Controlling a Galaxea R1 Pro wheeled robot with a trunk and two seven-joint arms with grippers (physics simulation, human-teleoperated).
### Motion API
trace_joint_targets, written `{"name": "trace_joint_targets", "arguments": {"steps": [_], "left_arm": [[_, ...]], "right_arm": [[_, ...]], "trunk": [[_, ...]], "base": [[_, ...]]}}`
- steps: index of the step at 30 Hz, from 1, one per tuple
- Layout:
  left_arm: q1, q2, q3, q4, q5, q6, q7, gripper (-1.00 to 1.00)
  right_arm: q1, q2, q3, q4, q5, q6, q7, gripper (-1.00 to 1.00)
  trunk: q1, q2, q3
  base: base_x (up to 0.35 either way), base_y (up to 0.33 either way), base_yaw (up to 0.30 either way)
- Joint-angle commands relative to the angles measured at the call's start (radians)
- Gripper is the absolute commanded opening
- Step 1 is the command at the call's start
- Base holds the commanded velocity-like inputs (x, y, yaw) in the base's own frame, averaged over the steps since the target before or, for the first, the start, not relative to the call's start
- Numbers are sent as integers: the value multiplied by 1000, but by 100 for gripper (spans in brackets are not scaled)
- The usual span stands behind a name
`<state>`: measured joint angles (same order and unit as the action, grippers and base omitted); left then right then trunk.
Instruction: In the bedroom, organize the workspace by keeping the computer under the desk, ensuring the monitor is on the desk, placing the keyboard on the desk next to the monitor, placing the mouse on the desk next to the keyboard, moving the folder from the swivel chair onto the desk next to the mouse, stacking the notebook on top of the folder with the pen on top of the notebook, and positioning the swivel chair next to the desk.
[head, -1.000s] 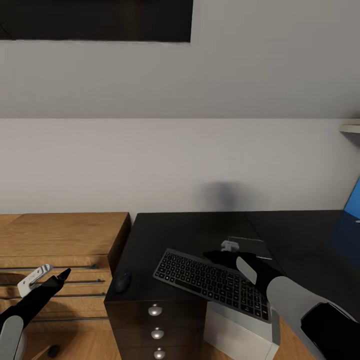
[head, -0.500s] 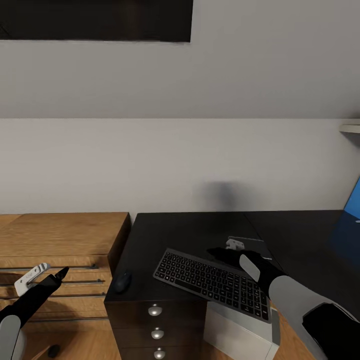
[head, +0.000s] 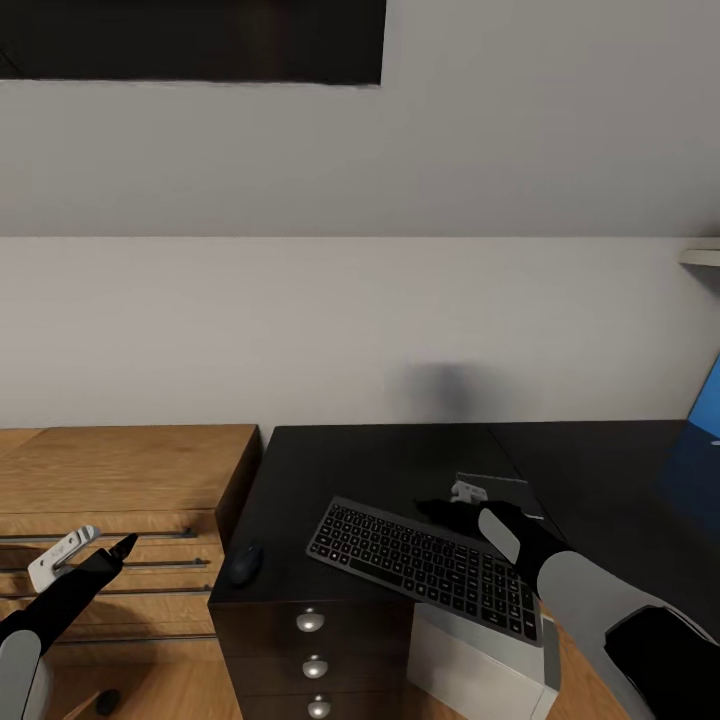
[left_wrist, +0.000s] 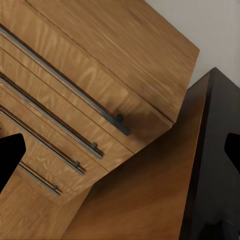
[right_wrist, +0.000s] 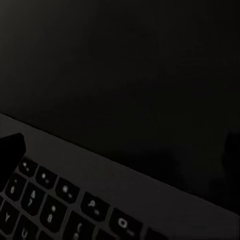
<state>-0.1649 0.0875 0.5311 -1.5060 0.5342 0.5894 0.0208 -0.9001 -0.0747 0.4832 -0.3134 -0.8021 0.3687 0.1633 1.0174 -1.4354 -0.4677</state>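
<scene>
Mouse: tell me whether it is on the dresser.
No, the mouse lies on the desk, near its corner, left of the keyboard.

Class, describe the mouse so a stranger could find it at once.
Start at the black desk beside the wooden dresser. On the desk's near corner closest to the dresser, left of the keyboard, lies the mouse: small, dark and rounded, unlike the flat, wide keyboard.

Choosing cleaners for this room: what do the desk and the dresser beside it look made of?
The desk looks like glossy black lacquer or laminate: its top faintly mirrors the wall. The dresser looks like warm, matte wood or veneer with visible grain and dark bar handles, seemingly metal.
</scene>
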Motion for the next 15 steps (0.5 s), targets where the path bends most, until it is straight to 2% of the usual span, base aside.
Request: {"name": "trace_joint_targets", "arguments": {"steps": [1,15], "left_arm": [[-1,0,1,-1,8,6,2,100],[-1,0,17,0,7,6,2,100]], "right_arm": [[-1,-1,3,-1,-2,7,1,100],[-1,-2,0,-4,-3,54,0,100]], "trunk": [[0,-1,-1],[0,-1,-1]], "base": [[0,0,0],[0,0,0]]}}
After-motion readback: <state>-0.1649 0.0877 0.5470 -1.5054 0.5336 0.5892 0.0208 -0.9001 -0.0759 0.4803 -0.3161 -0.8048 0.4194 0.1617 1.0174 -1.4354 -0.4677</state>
